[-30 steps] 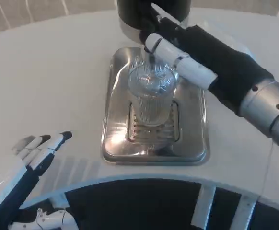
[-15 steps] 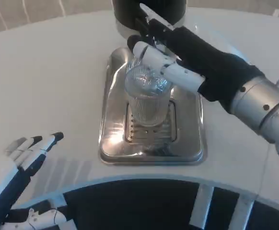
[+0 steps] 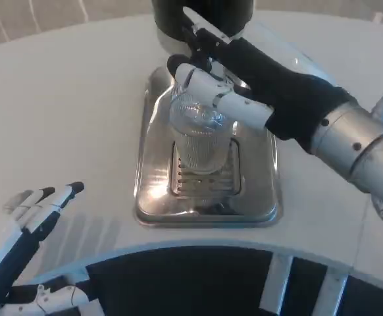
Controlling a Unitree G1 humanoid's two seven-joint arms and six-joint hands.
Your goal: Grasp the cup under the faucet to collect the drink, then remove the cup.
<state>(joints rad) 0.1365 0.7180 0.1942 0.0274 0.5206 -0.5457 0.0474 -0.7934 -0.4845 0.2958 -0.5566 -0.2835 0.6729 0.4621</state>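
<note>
While our right hand (image 3: 228, 79) reaches open above the ribbed cup (image 3: 201, 135) on the drip tray (image 3: 149, 191) (under the dispenser (image 3: 201, 16)), left hand (image 3: 30, 210) hovers released above the surface (image 3: 60, 118).

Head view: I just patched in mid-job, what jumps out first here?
The clear ribbed glass cup stands on the grille of the shiny steel drip tray at table centre, below the black dispenser body. The right hand reaches in from the right, its fingers above the cup's rim. The left hand hovers open at the lower left.
</note>
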